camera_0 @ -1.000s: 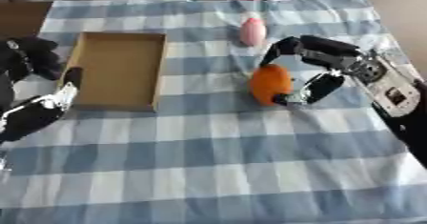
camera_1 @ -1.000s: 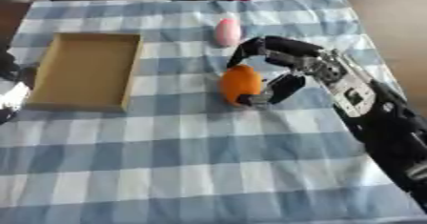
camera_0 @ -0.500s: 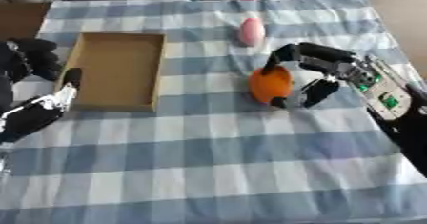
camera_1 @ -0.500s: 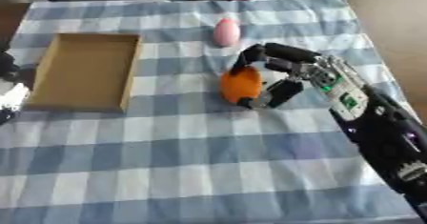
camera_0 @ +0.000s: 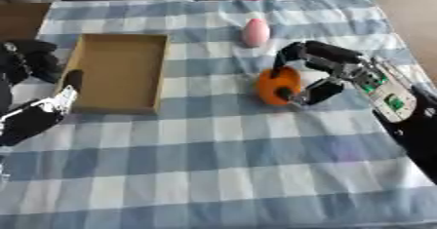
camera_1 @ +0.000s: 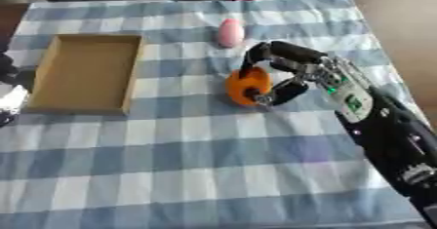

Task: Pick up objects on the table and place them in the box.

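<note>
Fingers and thumb of the black right hand (camera_0: 328, 72) are curled round a round orange object (camera_0: 277, 85), which sits on the blue-and-white checked cloth (camera_0: 222, 164) right of its middle. Just beyond it, toward the far edge, lies a small pink oval object (camera_0: 255, 31), apart from the hand. Over by the cloth's left edge stands a shallow open brown cardboard box (camera_0: 119, 72). The left hand (camera_0: 34, 118) hovers at that left edge, just beside the box, fingers relaxed and apart.
</note>
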You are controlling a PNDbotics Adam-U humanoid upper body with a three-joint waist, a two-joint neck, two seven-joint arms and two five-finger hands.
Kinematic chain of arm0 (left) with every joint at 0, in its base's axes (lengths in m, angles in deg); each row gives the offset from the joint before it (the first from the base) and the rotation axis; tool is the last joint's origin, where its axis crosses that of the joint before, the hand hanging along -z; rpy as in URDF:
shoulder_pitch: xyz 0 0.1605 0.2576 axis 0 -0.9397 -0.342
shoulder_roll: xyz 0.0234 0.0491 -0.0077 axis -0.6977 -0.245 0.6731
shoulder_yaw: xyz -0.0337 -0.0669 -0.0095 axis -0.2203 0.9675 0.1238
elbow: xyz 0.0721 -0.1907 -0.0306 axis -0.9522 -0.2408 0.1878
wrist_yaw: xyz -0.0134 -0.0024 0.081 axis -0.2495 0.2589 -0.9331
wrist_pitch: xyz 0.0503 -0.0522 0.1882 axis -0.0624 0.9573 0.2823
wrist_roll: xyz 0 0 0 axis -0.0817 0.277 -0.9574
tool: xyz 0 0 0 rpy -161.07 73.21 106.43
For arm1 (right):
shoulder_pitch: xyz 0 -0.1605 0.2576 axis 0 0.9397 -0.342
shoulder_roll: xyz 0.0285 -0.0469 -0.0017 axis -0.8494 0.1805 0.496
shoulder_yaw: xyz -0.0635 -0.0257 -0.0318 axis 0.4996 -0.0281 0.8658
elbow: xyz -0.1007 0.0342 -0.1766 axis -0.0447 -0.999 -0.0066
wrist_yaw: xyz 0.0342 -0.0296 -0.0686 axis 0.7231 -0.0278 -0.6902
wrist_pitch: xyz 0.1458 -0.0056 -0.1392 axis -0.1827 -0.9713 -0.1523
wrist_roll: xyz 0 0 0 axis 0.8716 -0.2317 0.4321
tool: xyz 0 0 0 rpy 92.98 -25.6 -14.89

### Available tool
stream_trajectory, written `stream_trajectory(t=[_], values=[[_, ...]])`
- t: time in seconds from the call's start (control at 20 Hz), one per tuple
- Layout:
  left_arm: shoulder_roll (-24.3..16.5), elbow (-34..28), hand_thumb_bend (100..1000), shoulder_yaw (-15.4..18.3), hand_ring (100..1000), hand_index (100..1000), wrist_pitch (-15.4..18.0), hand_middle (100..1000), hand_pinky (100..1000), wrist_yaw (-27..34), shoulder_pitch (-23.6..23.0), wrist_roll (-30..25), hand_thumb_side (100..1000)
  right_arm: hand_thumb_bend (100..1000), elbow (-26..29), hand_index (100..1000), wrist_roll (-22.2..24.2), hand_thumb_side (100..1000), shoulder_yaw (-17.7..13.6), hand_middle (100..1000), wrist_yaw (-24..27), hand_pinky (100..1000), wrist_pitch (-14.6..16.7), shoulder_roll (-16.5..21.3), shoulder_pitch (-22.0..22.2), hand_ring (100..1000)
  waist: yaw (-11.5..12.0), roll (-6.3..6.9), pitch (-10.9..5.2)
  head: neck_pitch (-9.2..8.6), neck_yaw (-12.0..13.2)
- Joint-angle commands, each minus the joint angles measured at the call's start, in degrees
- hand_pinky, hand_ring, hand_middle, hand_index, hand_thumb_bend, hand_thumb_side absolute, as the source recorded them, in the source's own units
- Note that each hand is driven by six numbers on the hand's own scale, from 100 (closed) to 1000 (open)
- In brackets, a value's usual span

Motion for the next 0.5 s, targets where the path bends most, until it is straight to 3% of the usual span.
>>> stream_trajectory(t=[0.05,0.5], values=[[-0.97,-0.61,367,0.26,550,676,0.06,517,508,0.08,0.43,-0.07,100,100,0.59,540,-1.84,100,-0.85,422,-0.33,741,0.11,0.79,-1.57,641,-0.13,0.07,-1.05,-0.51,-0.12],[-1.03,-0.60,366,0.12,550,676,0.08,517,509,0.16,0.37,-0.23,100,100,1.09,484,-4.06,100,-0.17,370,0.86,730,0.24,0.30,-5.40,607,-0.19,0.02,-1.38,-0.40,-0.17]])
